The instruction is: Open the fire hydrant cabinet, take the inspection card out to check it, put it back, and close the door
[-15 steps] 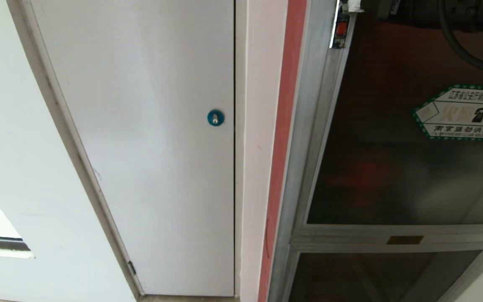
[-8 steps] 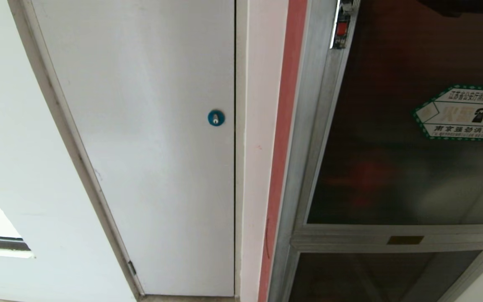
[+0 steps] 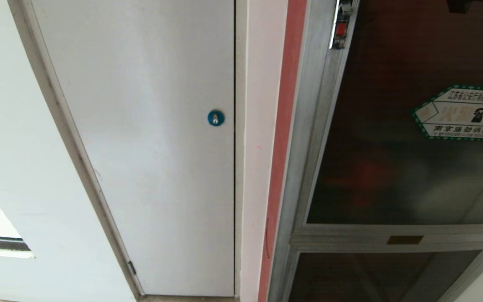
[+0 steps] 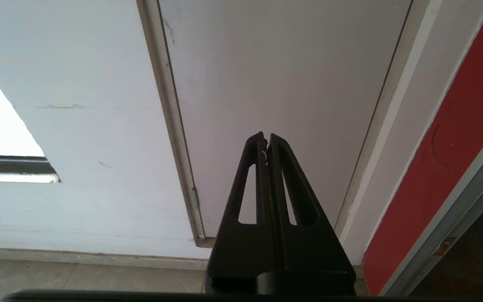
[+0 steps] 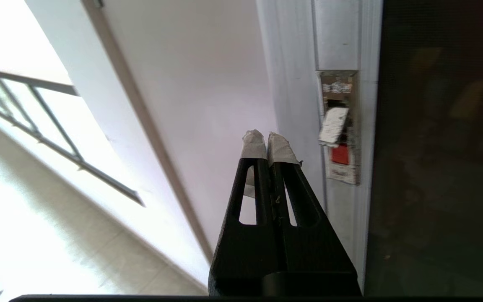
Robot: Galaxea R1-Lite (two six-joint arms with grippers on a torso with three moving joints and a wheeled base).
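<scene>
With the door [image 3: 409,126] shut, my right gripper [image 5: 270,142] hangs clenched and empty beside its red latch [image 5: 340,154].
Head view: I see the fire hydrant cabinet [image 3: 308,176] right of a white door [image 3: 149,147]. Left wrist view: my left gripper [image 4: 266,141] sits clenched, empty, low.

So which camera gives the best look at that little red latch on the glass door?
The right wrist view: the red latch sits close on the door. The head view catches it small at the top edge; the left wrist view shows it small at the lower right.

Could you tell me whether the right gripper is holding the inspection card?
No, the right gripper is shut on nothing, beside the red latch of the door.
</scene>
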